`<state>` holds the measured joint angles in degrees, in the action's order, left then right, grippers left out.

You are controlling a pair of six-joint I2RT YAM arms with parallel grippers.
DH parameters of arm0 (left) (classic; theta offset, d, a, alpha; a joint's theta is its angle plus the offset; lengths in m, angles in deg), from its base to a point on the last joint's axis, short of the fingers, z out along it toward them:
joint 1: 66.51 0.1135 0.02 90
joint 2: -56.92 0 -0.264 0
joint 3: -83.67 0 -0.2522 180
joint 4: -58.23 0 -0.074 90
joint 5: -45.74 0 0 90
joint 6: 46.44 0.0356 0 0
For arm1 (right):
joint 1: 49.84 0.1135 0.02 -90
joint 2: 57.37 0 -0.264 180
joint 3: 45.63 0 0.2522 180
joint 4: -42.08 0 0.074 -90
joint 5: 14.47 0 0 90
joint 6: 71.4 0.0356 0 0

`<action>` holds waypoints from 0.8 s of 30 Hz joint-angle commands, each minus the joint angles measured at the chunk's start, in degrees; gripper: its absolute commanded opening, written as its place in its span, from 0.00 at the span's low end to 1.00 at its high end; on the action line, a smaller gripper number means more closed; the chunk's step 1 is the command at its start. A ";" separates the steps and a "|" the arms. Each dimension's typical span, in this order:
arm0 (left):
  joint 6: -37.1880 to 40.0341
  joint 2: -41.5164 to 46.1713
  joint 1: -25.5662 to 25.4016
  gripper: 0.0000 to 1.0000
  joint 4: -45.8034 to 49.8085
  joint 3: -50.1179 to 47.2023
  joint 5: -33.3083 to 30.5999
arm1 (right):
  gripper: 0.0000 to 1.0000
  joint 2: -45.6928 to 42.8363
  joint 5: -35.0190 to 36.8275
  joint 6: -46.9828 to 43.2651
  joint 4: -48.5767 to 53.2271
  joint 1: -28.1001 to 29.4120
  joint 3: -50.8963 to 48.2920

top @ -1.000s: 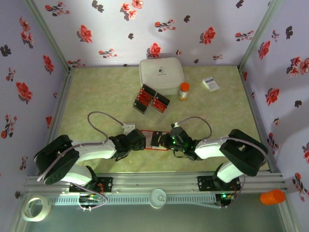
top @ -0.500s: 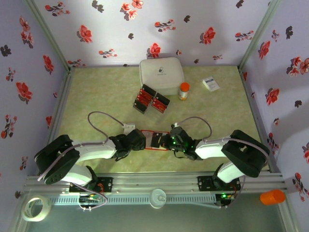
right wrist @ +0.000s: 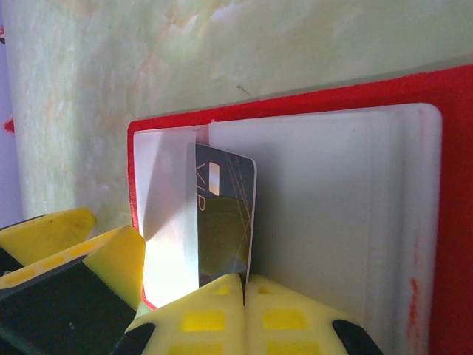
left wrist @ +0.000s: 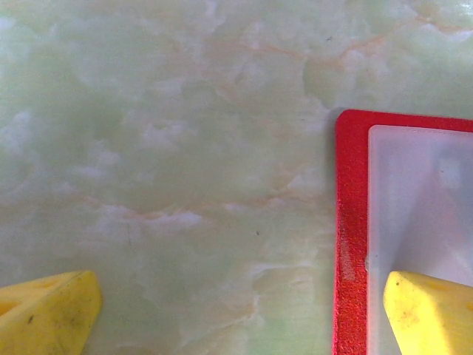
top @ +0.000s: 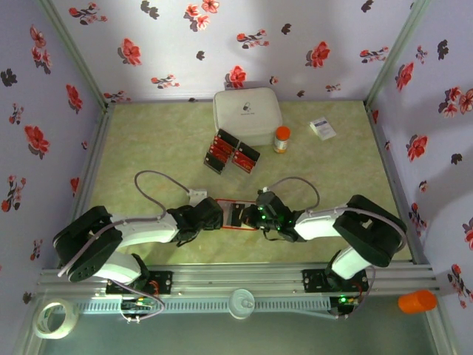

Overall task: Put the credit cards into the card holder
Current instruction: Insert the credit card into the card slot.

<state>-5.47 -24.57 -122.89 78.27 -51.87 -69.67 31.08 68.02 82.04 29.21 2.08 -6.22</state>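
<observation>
- A pale green marbled table sits inside walls papered with red and black flowers.
- Near the front edge, both arms reach inward and meet over the open card holder, which lies flat with its pale pocket side up.
- The left gripper is spread wide and holds nothing. One yellow finger is over the holder's pale corner, the other over bare table.
- The right gripper is clenched on the near edge of a dark credit card, whose far end lies at the pale pocket.
- Farther back, the other credit cards sit in a clear stand.
- Behind them are a white lidded box, an orange-capped bottle and a small printed box.
</observation>
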 commanded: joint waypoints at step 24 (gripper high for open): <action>-2.47 0.24 0.14 1.00 3.12 -3.10 -0.61 | 0.15 0.30 -5.83 -18.81 30.93 -3.73 17.99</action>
<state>-5.98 -23.79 -122.89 77.16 -52.74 -69.78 29.41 63.15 65.42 57.56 -1.48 9.52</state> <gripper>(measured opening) 0.997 0.156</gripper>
